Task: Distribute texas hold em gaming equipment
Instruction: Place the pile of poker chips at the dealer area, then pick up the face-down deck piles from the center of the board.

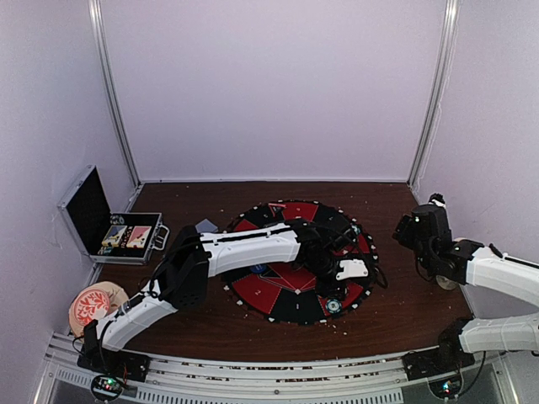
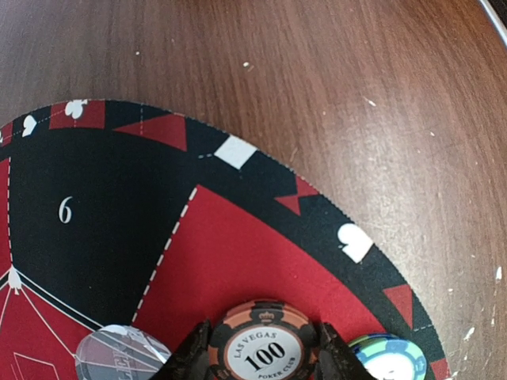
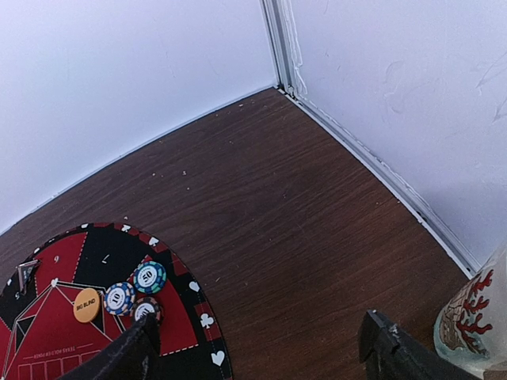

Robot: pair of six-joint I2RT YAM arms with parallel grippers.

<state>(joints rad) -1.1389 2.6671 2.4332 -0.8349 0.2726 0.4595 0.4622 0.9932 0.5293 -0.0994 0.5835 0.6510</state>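
Over the red wedge of the mat (image 2: 95,229) — pinching the reddish chip (image 2: 264,348) by its rim in the left fingers (image 2: 190,360), with right fingers (image 3: 131,352) wide, empty. Could nudge the teal chip (image 2: 388,358) just beside — or roll off on edge — if released crookedly.

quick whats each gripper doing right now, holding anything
Left gripper: closed on the reddish 100 chip.
Right gripper: open, holding nothing.
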